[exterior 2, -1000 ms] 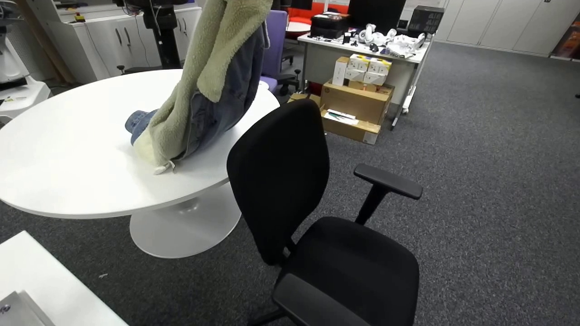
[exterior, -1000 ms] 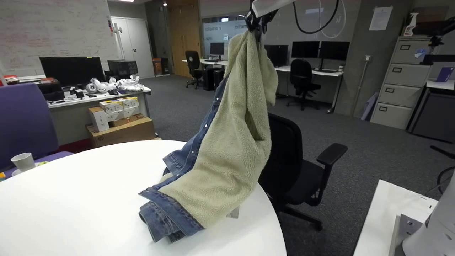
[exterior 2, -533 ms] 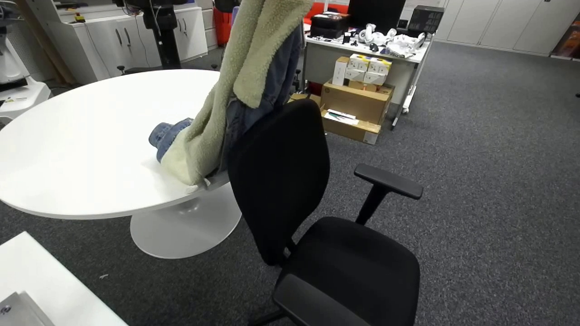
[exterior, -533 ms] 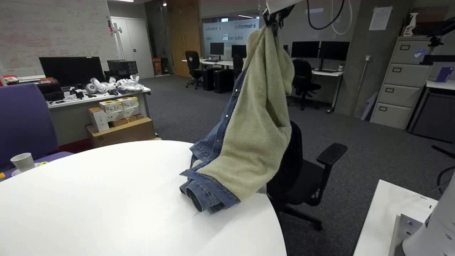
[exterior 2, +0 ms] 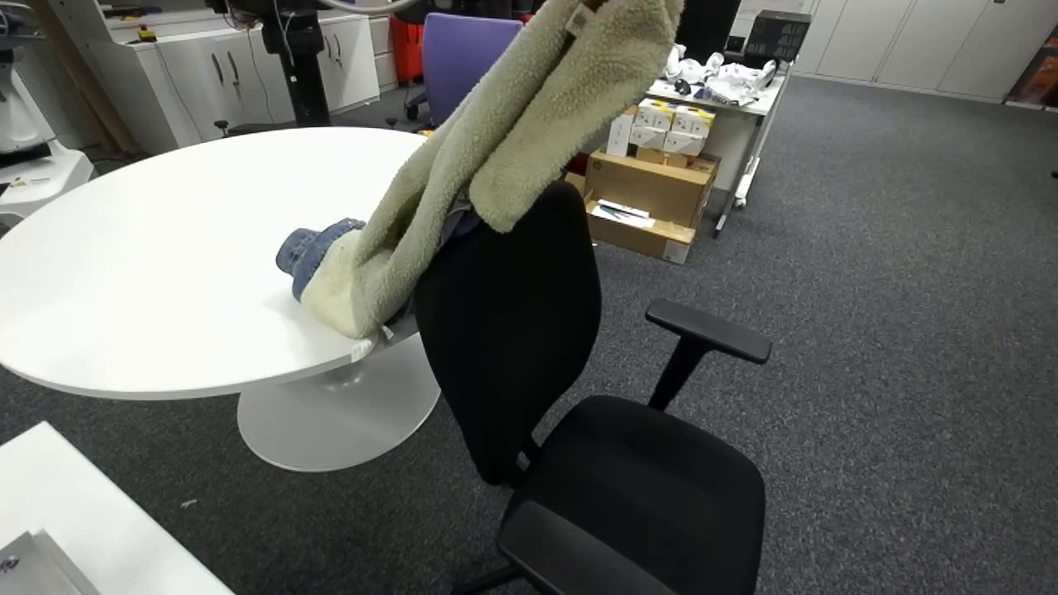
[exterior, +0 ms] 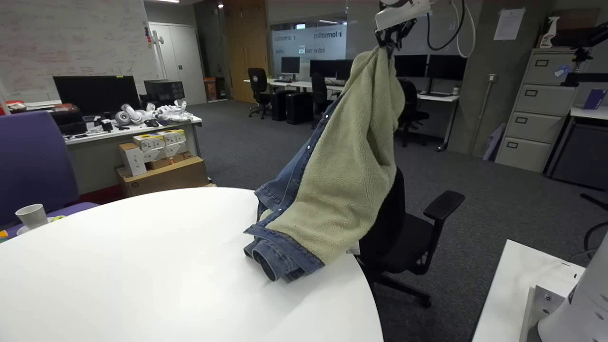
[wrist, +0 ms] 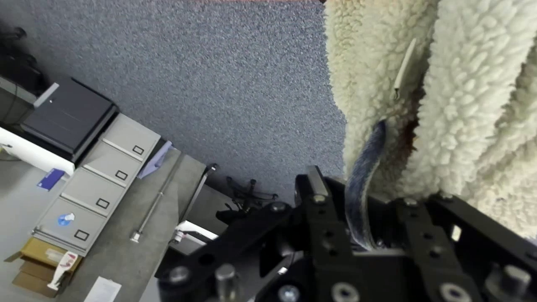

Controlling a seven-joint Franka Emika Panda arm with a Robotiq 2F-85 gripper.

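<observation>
My gripper point(exterior: 388, 47) is shut on the upper end of a denim jacket with cream fleece lining point(exterior: 339, 194), high above the table. From there the jacket hangs slantwise, and its blue hem rests on the round white table point(exterior: 156, 270) near the rim. In an exterior view the jacket point(exterior 2: 471, 173) passes just above and behind the black chair's backrest point(exterior 2: 512, 322); I cannot tell whether they touch. In the wrist view a denim strip point(wrist: 361, 188) runs between the fingers, and the fleece point(wrist: 465, 92) fills the right side. The pinched cloth at the fingertips is partly hidden.
The black chair's armrest point(exterior 2: 707, 330) sticks out beside its seat point(exterior 2: 645, 471). A white cup point(exterior: 32, 216) stands by a purple chair point(exterior: 35, 156). Cardboard boxes point(exterior: 161, 175) are stacked beside a cluttered desk. A low white stand point(exterior: 522, 270) carries the robot's base.
The gripper has carried the jacket towards the black chair, dragging its hem across the table closer to the rim. In the last half second the gripper also came slightly lower, while the hem barely shifted.
</observation>
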